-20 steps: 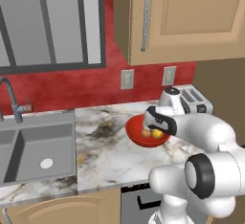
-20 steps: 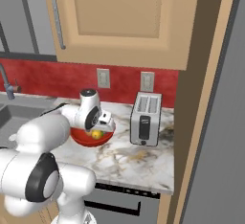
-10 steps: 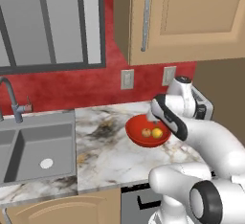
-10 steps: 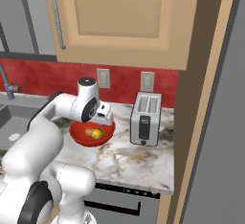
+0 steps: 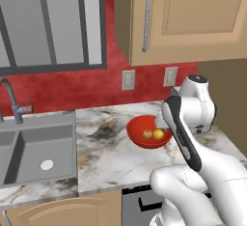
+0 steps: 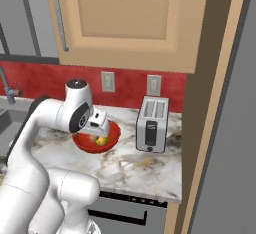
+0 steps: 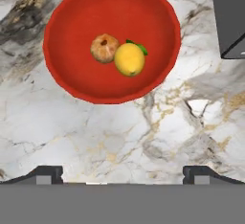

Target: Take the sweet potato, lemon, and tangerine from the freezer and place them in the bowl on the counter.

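Marble counter (image 5: 111,152) with brown veining, red backsplash behind, tan cabinets above. Bowl (image 7: 72,82) sits on it, between the sink (image 5: 34,148) and the toaster (image 6: 152,123).

Bowl contents, per the hand view: sweet potato (image 7: 104,48), dull reddish-brown, and lemon (image 7: 129,59), yellow with a bit of green leaf, touching each other near the bowl's centre. Both also show in the left base view, side by side. No bright orange ball in the bowl.

Gripper (image 7: 122,173) is above the counter just beside the bowl, looking straight down. Fingertips (image 7: 48,173) sit wide apart at the bottom edge of the hand view with nothing between them, so the pincer is spread and empty. In the right base view the hand (image 6: 97,123) shows over the bowl's far left side.

Progress, my read: two of three items delivered. Tangerine is left; I can't place it from these pictures. Freezer (image 6: 235,128) is the grey slab on the right edge of the right base view, past the tall tan panel. Likely next: swing or drive back to the freezer, grab the tangerine, return and drop it in.
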